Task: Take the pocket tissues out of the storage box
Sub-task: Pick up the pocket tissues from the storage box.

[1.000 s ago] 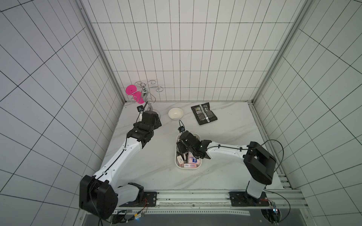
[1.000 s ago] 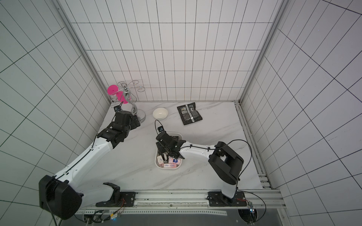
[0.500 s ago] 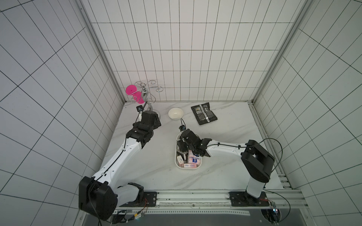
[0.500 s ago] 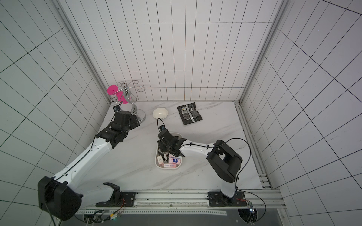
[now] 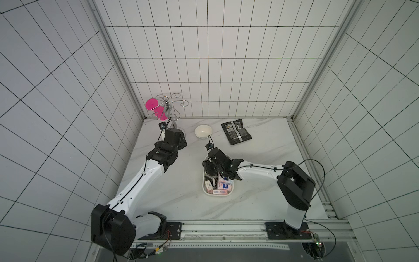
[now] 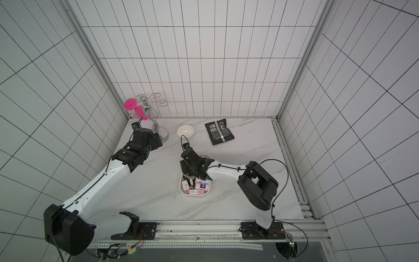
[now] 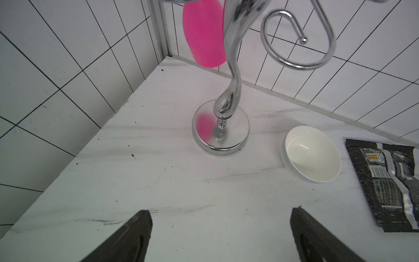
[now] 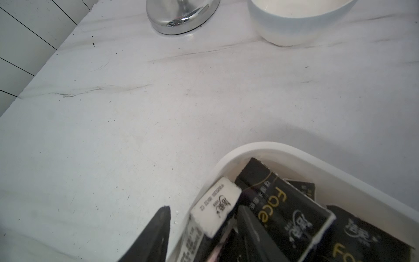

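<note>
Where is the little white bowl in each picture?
Top view: bowl at the back, between stand and pouch.
Top view: same spot.
Left wrist: bowl between stand base and pouch.
Right wrist: bowl beyond the box, cut off by the edge.
Landmark: silver stand beside it everywhere.

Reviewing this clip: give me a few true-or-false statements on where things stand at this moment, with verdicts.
1. The left gripper is open and holds nothing. True.
2. The storage box has been emptied. False: pocket tissues lie in it.
3. The right gripper is down at the storage box's edge. True.
4. The white bowl holds a packet. False: it is empty.
5. The black pouch lies in the storage box. False: it lies on the table, apart from the box, near the back wall.
</note>
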